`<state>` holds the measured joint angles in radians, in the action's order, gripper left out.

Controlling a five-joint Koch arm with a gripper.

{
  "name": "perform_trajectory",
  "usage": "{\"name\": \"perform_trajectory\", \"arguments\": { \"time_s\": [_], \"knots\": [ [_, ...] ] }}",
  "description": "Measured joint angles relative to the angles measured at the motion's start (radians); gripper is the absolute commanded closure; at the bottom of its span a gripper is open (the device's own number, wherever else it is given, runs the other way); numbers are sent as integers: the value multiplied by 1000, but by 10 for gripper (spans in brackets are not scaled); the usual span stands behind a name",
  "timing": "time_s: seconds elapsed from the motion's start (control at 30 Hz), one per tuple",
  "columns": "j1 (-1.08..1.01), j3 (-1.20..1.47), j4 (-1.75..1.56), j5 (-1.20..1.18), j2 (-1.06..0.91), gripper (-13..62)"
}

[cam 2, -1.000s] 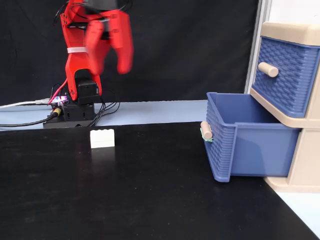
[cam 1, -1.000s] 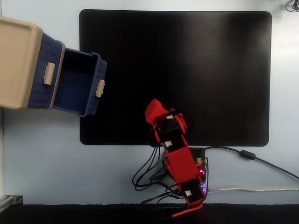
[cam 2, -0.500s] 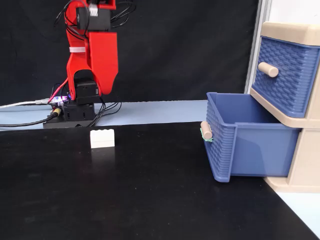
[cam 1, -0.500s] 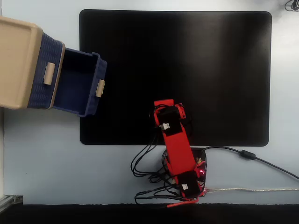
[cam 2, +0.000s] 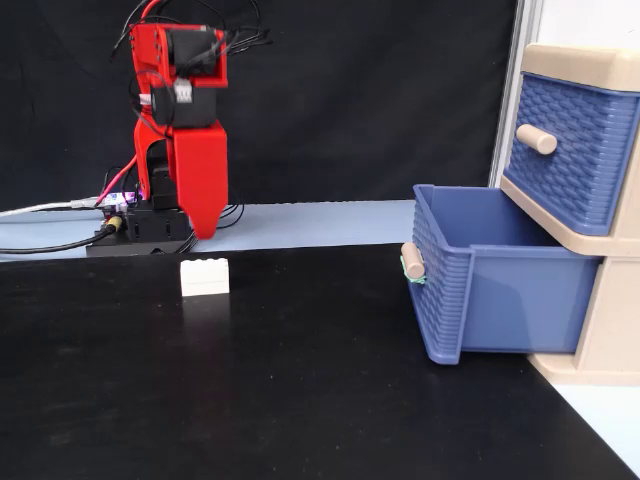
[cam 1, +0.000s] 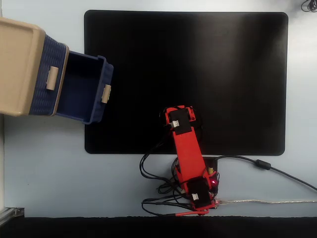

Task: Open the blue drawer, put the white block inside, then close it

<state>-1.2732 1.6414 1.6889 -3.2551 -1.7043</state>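
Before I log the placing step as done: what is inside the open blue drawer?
Nothing shows inside the blue drawer: the view from above shows only bare blue floor, though the cabinet hides its back end. The white block sits on the black mat.

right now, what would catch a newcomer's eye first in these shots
The red arm stands folded up at the far edge of the black mat, its fingers pointing down just behind the white block. At the right of that fixed view, the blue drawer is pulled wide open from the beige cabinet and looks empty, while the upper drawer is shut.
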Motion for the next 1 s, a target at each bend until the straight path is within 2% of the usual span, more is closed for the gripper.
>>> {"name": "perform_trajectory", "arguments": {
  "time_s": [0.5,0.6,0.73,0.83,0.97,1.0],
  "knots": [
    [0,262,-299,2,-2,162],
    [0,301,-331,2,-2,185],
    [0,351,-373,0,-2,263],
    [-8,364,-385,0,-2,366],
    [-14,364,-383,0,-2,557],
    [-15,364,-383,0,-2,579]
  ]
}}
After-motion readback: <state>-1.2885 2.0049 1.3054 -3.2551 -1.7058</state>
